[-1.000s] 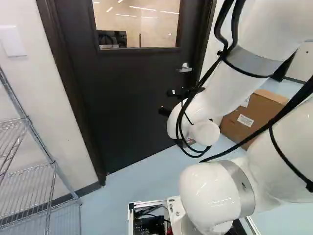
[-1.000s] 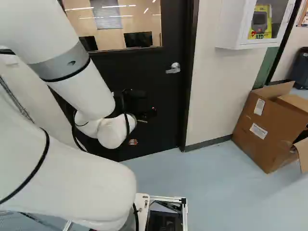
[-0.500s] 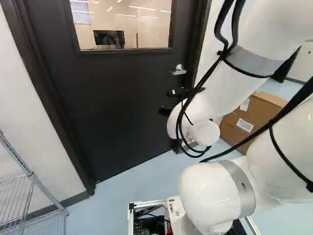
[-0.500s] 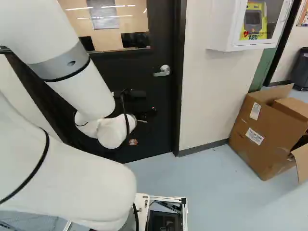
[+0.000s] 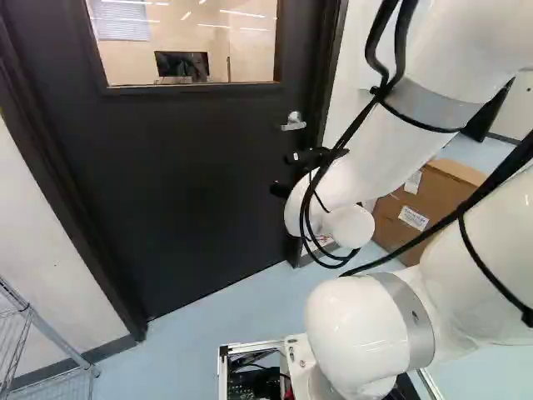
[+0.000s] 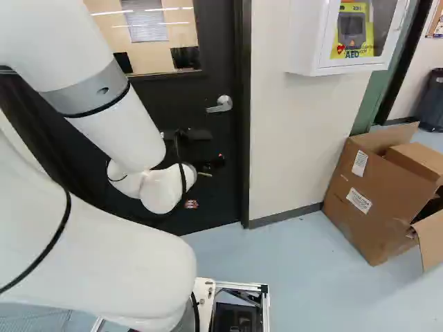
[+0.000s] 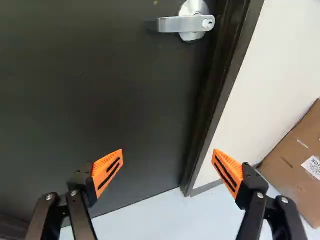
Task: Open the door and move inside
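Two fingers (image 7: 107,170), wide apart; one lever handle (image 7: 172,24), probably sprung, slick, best gripped near free end; door (image 7: 110,95), likely heavy.

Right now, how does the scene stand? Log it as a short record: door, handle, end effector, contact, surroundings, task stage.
door: dark door with a window, looks closed in its frame
handle: silver lever, near the door edge beside the pale wall
end effector: open, fingers wide apart, nothing between the pads
contact: none on the lever, which is ahead of the fingertips
surroundings: wire shelf at lower left of the left base view; open cardboard box at right of the right base view
task stage: door not yet opened
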